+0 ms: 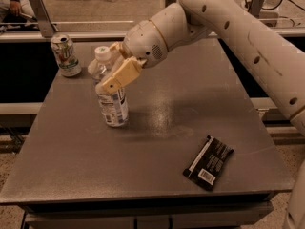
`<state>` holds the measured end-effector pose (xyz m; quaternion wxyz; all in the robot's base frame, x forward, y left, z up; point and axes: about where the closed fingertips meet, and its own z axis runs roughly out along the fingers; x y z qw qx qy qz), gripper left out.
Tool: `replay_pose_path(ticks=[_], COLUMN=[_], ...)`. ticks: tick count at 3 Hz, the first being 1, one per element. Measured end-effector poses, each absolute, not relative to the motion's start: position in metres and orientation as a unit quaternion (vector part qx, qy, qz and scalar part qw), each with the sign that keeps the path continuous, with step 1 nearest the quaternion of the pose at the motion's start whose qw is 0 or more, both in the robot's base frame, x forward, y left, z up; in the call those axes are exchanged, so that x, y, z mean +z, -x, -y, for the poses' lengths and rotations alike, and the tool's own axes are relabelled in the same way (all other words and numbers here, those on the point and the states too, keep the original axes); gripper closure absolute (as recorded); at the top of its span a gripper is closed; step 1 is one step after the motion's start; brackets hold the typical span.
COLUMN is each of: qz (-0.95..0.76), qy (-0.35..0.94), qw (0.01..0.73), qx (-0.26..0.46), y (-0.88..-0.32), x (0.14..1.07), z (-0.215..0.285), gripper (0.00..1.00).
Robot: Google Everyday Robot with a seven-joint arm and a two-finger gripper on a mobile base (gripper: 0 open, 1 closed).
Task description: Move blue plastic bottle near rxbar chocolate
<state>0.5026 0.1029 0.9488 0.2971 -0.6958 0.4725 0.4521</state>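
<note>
The blue plastic bottle, clear with a white cap and a pale label, stands on the grey table at the left middle, leaning slightly left. My gripper is at its upper part, one tan finger across the front and the other behind the neck, still closing on it. The rxbar chocolate, a flat black bar with a white barcode patch, lies near the front right of the table, well apart from the bottle.
A green-and-white soda can stands at the back left corner of the table. A metal rail runs behind the table. My white arm reaches in from the upper right.
</note>
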Motion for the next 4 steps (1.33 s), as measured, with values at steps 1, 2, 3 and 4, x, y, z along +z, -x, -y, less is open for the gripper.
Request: replay_pose_path(ticks=[1,2,3,4], qz=[-0.46,-0.451,-0.457,-0.48], qy=[0.695,0.71,0.718,0.706], qw=[0.324,0.346,0.359,0.365], qx=[0.447,0.416,0.383,0.372], y=[-0.502,-0.499,-0.485,-0.472], x=[0.963,0.989,1.011,1.012], z=[-0.086,-0.051,-0.014,0.024], gripper=[0.85,1.0,1.0,1.0])
